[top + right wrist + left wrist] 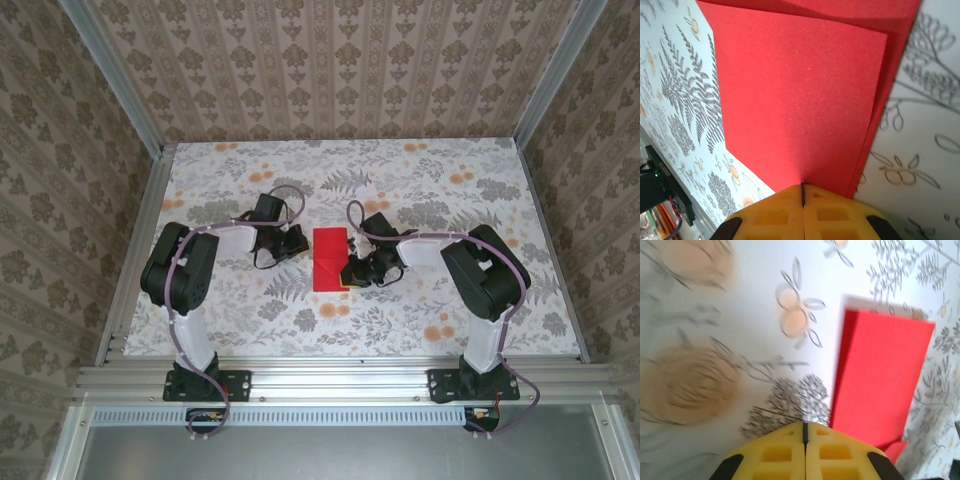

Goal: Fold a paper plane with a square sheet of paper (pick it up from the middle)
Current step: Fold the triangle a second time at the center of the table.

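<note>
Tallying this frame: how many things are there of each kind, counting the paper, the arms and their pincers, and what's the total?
Paper: 1, the red paper sheet, folded over
Arms: 2, the left arm and the right arm
Pincers: 2, the left pincer and the right pincer, both shut
Total: 5

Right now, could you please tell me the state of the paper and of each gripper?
square sheet of paper: folded over on itself, layers showing, lying on the table, not yet a plane.
left gripper: shut, holding nothing, just beside the paper.
right gripper: shut, tips at the paper's edge; whether it pinches the paper cannot be told.
</note>
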